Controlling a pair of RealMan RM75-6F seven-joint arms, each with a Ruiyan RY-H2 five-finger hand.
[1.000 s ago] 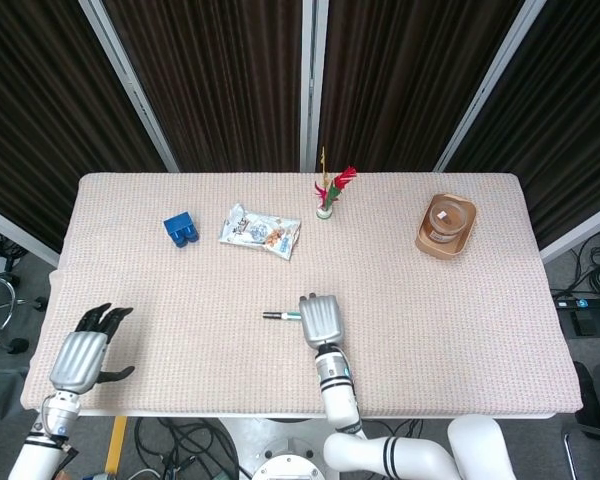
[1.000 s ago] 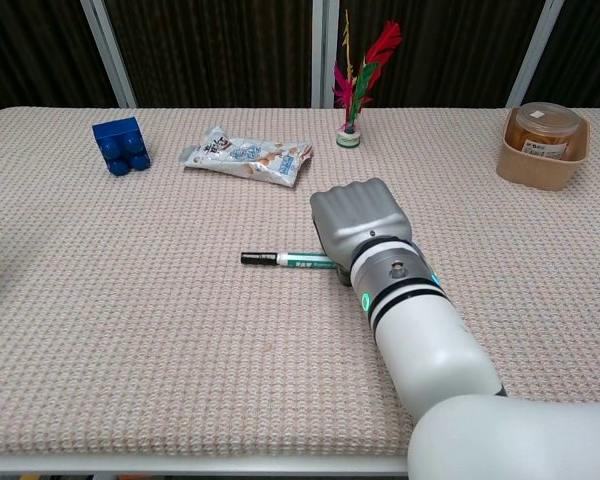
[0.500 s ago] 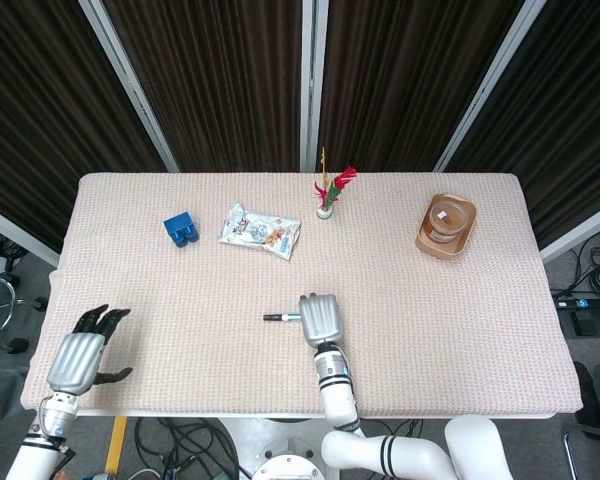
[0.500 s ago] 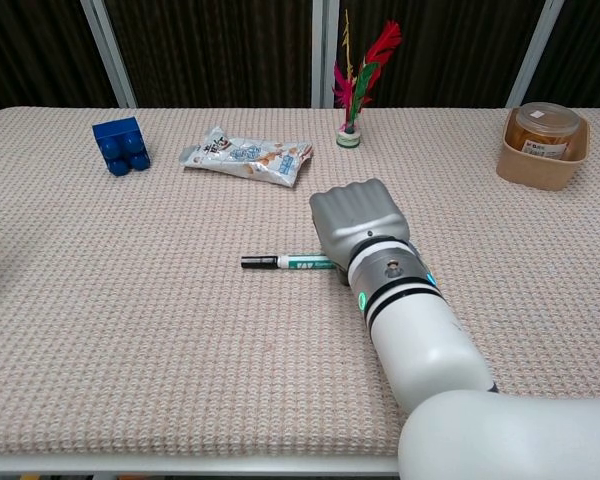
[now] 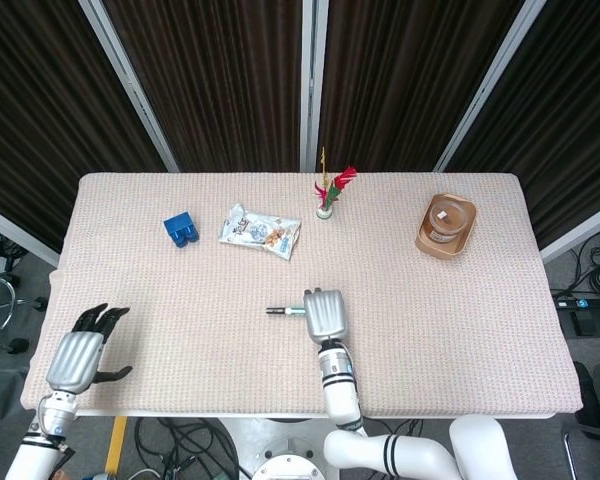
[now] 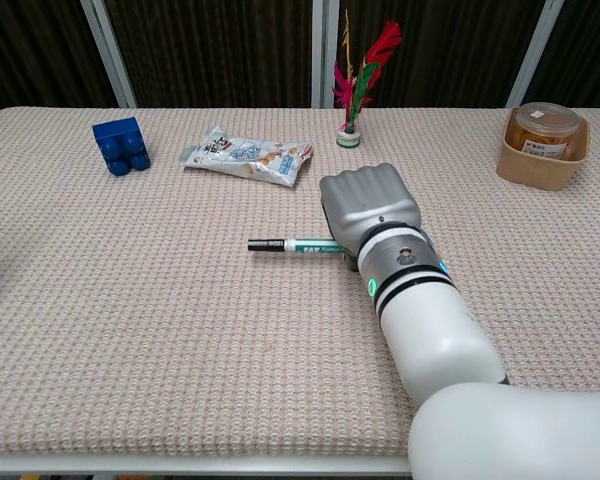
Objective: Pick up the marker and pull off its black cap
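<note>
A cloth-covered table [image 5: 460, 300] fills both views. Near its middle, the right hand [image 5: 324, 314] is closed around the marker [image 6: 298, 245], whose black cap [image 6: 265, 244] sticks out to the hand's left. The left hand [image 5: 78, 358] hangs off the table's front-left corner, holding nothing, fingers apart. Behind the marker lies a snack packet [image 5: 260, 231], with a blue block [image 5: 181, 229] further left.

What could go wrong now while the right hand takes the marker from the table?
The right hand covers the marker rear end, so its grip is unseen; the marker may slip or roll on the cloth. The black cap points towards the distant left hand, which must travel far to pull it.
</note>
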